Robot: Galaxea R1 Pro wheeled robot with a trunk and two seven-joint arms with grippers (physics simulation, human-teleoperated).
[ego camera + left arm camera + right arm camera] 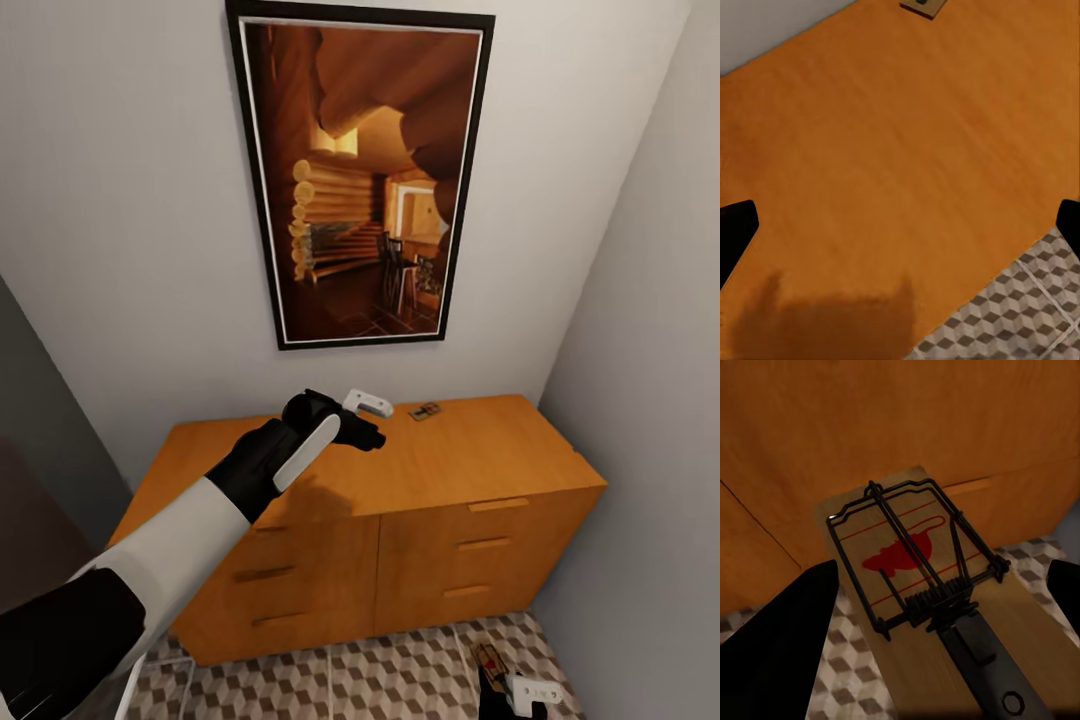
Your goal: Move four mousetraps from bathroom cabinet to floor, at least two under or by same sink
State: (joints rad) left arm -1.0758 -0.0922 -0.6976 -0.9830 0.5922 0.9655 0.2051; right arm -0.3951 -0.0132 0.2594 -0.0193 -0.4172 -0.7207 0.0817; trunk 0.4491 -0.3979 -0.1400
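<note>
One mousetrap (pixel 425 411) lies on the flat top of the orange-brown cabinet (pixel 500 440), near the back wall. My left gripper (pixel 370 412) hovers over the cabinet top just left of that mousetrap. Its fingers are spread wide, with nothing between them. In the left wrist view the cabinet top (pixel 892 150) is below the open left gripper (pixel 900 225), and the mousetrap (pixel 924 5) is at the frame's edge. Low beside the cabinet front, my right gripper (pixel 515 690) is shut on a second mousetrap (pixel 490 660) above the bathroom floor (pixel 380 680). That mousetrap (pixel 919 577), with a red mouse print, sits between the right gripper's (pixel 945 585) fingers.
A large framed picture (pixel 360 180) hangs on the wall above the cabinet. Walls close in on the left and right of the cabinet. The drawer fronts (pixel 480 545) have slim bar handles. Cube-patterned tiles run in front of the cabinet.
</note>
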